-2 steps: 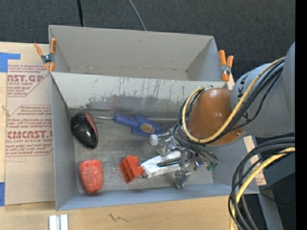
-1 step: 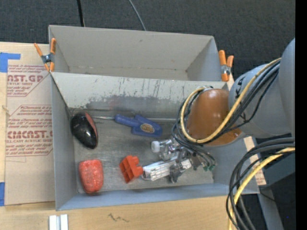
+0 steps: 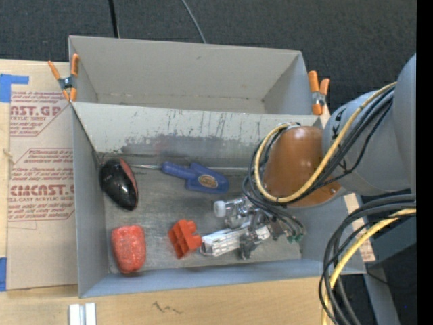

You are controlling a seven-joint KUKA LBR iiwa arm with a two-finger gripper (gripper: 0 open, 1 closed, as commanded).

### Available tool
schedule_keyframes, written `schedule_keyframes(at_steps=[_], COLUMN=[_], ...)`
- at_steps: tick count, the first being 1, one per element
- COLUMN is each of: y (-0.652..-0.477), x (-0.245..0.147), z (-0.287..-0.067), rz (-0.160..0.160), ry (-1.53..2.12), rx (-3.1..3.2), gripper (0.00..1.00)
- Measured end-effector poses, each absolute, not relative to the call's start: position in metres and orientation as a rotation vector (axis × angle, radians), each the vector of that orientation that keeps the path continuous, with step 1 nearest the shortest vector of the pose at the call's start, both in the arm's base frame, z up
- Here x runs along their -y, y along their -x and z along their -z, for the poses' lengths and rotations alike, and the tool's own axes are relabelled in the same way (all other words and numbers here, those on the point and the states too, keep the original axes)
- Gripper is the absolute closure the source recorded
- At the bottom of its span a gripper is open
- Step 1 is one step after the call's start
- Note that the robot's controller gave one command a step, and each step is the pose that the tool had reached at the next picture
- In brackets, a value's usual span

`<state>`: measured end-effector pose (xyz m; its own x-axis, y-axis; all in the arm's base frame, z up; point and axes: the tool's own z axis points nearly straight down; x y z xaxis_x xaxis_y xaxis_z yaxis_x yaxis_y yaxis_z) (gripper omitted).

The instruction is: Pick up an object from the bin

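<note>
My pincer [image 3: 231, 240] sits low in the bin [image 3: 203, 124], front right. I cannot tell whether it is clenched or released. An orange-red plastic block [image 3: 184, 237] lies just beside it, on the floor. Nothing looks lifted yet, so gripping and raising remain.

Light is even and fairly bright across the grey metal bin [image 3: 203, 80]. Soft shadows only. Faint sheen sits on the glossy brown dome-shaped wrist cover [image 3: 294, 161].
</note>
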<state>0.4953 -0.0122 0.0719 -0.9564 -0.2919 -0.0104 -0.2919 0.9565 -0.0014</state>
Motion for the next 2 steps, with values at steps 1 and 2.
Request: schedule_keyframes(at_steps=[1, 2], y=[-0.4953, -0.4928], x=[0.0121, 0.0120], z=[-0.0729, -0.0781], rz=[-0.001, -0.003], ry=[0.463, 0.466], rx=[-3.100, -3.111], gripper=[1.00, 1.00])
